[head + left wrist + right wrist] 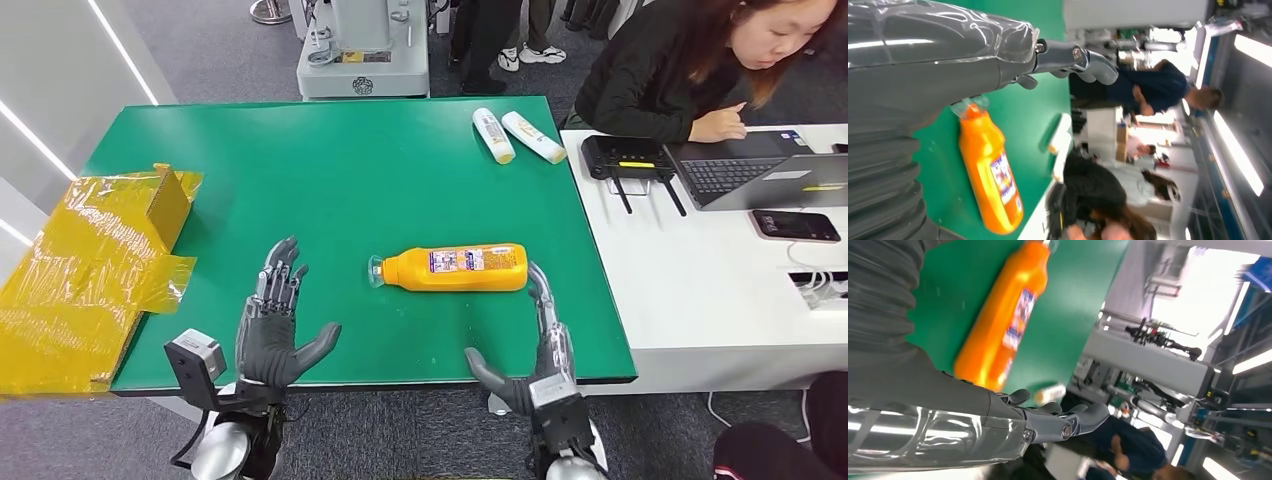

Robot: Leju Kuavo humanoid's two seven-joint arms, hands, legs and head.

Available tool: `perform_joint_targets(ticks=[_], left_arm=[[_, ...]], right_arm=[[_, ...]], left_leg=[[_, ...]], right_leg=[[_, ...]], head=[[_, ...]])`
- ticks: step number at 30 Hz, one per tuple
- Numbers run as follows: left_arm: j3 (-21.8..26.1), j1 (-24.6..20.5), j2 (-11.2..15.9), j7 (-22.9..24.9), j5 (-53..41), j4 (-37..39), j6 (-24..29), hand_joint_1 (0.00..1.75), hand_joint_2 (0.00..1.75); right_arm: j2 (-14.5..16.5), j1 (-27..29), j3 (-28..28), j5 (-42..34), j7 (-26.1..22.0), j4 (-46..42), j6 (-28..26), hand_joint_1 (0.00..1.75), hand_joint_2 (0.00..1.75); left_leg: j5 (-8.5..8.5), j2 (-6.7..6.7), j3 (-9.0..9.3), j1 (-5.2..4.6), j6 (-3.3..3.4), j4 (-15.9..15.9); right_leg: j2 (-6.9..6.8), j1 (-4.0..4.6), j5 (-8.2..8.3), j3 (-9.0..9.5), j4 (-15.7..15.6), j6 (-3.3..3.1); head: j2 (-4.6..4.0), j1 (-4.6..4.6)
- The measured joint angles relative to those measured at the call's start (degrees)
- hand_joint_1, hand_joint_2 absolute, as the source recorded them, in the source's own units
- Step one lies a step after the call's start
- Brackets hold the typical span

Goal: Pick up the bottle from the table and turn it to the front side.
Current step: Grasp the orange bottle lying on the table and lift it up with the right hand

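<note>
Bystanders and clutter around the green table

Two small white tube-shaped bottles (518,136) lie side by side at the far right corner of the green table top (330,180), and a crumpled sheet of yellow plastic wrap over a cardboard box (95,265) sits at its left edge. Just beside it stands a white desk (700,290) with a black router (628,158), an open grey laptop (765,180) and a dark smartphone (796,226); a person in a black top (690,70) leans over the laptop.
</note>
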Motion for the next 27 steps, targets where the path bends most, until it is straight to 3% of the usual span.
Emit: perform_joint_targets(ticks=[5,12,18,27], left_arm=[[-1.7,-2.0,-0.2,-0.6,0.5,2.0,-0.1,0.00,1.75],[-2.3,-3.6,-0.3,-0.8,1.0,4.0,-0.2,0.00,1.75],[-2.3,-3.9,-0.2,-1.2,1.2,5.2,-0.6,0.00,1.75],[-2.5,-4.4,-0.4,0.2,0.2,5.3,-2.3,0.00,1.75]], right_arm=[[-2.0,-7.7,-0.4,4.4,1.9,7.0,0.3,0.00,1.75],[-3.3,-22.1,2.3,7.0,5.1,22.6,6.0,0.00,1.75],[-1.8,-32.1,6.1,6.2,6.5,36.9,10.8,0.00,1.75],[1.4,-44.2,13.1,8.8,17.0,52.5,22.8,0.00,1.75]], left_leg=[[0.12,0.01,-0.03,-0.01,0.14,0.1],[0.25,0.02,-0.08,0.00,0.08,0.1],[0.30,-0.07,-0.13,0.01,0.08,0.1],[0.32,-0.08,-0.14,0.00,0.06,0.1]], right_leg=[[-0.01,0.00,0.12,0.02,0.0,0.05],[0.03,0.00,0.26,-0.02,0.0,0.08],[-0.05,0.01,0.27,-0.03,0.0,0.08],[-0.06,0.00,0.27,-0.05,0.0,0.09]], head=[[0.00,0.01],[0.00,-0.01],[-0.01,-0.01],[0.01,0.00]])
